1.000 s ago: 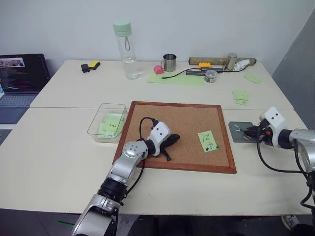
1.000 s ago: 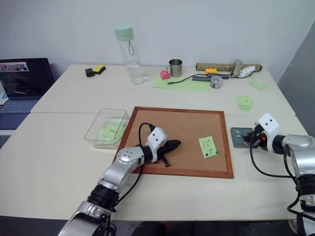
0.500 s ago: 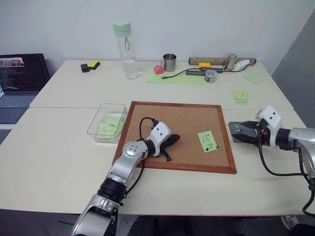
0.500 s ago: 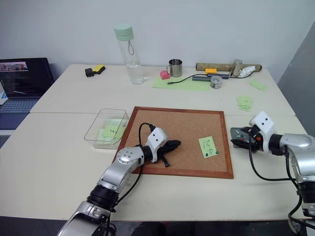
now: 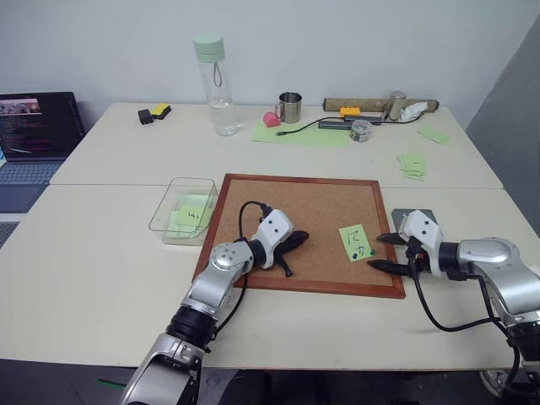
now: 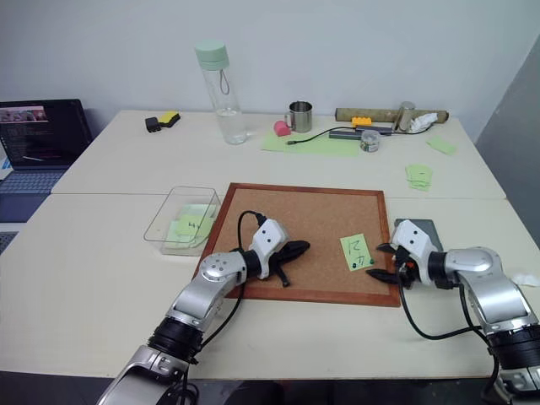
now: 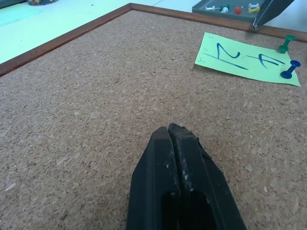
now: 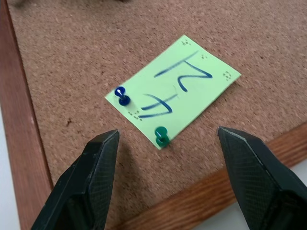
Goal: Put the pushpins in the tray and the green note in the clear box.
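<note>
On head-camera view first: wood-framed corkboard (image 5: 305, 232) lying flat at centre of pale table (image 5: 101, 253); green note (image 5: 356, 242) pinned toward its 4 o'clock corner. Clear box (image 5: 185, 209), thin-walled with rounded corners, just off board's 9 o'clock edge, green slips inside. Flat grey tray (image 5: 413, 221) past board's 3 o'clock edge, partly behind right arm. Left gripper (image 5: 293, 243) resting low over board's middle, forearm slanting up from 7 o'clock, black fingers pressed together. Right gripper (image 5: 384, 252) reaching in from 3 o'clock, pointing at note, fingers spread wide, holding nothing.

From left wrist view: grainy speckled cork close up, own two fingers (image 7: 163, 163) shut tight. Scribbled note at 2 o'clock with green pushpin (image 7: 286, 43) and blue pushpin (image 7: 290, 69) at its right end; beyond the frame, tray holding several pins, among them a red one (image 7: 238, 10).

From right wrist view: textured fingertips (image 8: 103, 158) wide apart, flanking note's near corner; both pins standing in paper, smooth wooden frame below.
</note>
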Robot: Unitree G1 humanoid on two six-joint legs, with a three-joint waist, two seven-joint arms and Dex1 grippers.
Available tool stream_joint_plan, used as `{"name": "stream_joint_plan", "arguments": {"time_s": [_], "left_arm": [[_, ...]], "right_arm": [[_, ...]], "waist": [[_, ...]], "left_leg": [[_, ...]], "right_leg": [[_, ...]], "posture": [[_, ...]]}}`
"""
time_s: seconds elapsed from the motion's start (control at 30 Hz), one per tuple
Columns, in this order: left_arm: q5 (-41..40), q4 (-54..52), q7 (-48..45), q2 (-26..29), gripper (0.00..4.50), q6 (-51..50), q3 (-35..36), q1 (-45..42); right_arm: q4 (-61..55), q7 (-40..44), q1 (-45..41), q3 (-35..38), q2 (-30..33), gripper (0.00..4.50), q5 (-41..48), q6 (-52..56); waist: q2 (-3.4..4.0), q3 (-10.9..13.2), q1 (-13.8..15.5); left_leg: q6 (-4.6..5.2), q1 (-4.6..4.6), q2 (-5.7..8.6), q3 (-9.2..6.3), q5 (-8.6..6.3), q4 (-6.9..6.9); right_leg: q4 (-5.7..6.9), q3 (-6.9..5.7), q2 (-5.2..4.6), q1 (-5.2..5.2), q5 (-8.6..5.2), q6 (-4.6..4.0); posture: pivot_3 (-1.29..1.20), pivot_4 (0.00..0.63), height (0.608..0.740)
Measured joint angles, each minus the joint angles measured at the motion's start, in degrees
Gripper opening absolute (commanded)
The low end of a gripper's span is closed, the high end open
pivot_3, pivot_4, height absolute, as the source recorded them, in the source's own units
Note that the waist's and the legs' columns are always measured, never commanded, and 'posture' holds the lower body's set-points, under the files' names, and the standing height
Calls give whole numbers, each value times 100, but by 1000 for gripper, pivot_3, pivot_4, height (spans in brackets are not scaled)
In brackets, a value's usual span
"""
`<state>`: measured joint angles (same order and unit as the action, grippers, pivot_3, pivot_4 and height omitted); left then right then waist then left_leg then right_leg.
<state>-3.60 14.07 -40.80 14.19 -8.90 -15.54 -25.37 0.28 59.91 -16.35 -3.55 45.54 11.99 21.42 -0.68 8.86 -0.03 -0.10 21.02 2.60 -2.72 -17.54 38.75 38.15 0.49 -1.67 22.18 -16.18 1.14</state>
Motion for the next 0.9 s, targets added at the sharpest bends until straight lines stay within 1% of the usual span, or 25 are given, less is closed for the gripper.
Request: {"name": "stream_joint_plan", "arguments": {"time_s": [0.07, 0.17, 0.33, 0.4, 0.5, 0.57, 0.73, 0.9], "left_arm": [[0, -12, 0, 1, 0, -32, 0, -1], [0, -35, 0, 6, 0, -61, -2, 4], [0, -71, -6, 24, 0, -69, -3, 28], [0, -75, -11, 28, 0, -70, -4, 31], [1, -76, -12, 34, 0, -70, -6, 31], [1, -76, -12, 38, 0, -69, -8, 31], [0, -75, -38, 60, 0, -58, -13, 29], [1, -44, 2, 63, 0, -44, -12, 23]], "right_arm": [[36, 2, -14, 0, -18, 2791, 0, -45], [78, 21, -15, 0, -66, 2127, 9, -93], [112, 95, -13, 0, -67, 1192, 13, -102], [115, 113, -12, 0, -67, 889, 14, -108], [119, 157, 11, -1, -67, 290, 17, -133], [119, 208, 16, -1, -67, 111, 36, -159], [95, 248, 37, 31, -66, 111, 151, -66], [-42, 262, 53, 279, -88, 111, 591, 331]], "waist": [[0, 0, -1], [0, 0, -1], [0, 0, -2], [0, 0, -2], [0, 0, -3], [0, 0, -5], [0, 0, -6], [2, -1, -6]], "left_leg": [[0, 0, 0, 0, 0, 0], [1, 0, 0, 0, 0, 0], [3, 0, 0, 0, -2, 0], [3, 0, 0, 0, -2, 0], [4, 0, 0, 0, -2, 0], [4, 0, 0, 0, -2, 0], [3, 0, 0, 0, -2, 0], [13, -2, 0, -1, -7, 0]], "right_leg": [[0, 0, 0, 0, 0, 0], [0, 0, 0, 0, 0, 0], [0, 0, 0, 0, 0, 0], [0, 0, 0, 0, 0, 0], [0, 0, 0, 0, 0, 0], [0, 0, 0, 0, 0, 0], [1, 0, 0, 0, 0, 0], [2, 1, 0, 0, 0, 0]], "posture": [[0, 150, 740], [0, 150, 740], [0, 150, 740], [0, 150, 740], [0, 150, 740], [0, 150, 740], [0, 150, 740], [0, 150, 740]]}}
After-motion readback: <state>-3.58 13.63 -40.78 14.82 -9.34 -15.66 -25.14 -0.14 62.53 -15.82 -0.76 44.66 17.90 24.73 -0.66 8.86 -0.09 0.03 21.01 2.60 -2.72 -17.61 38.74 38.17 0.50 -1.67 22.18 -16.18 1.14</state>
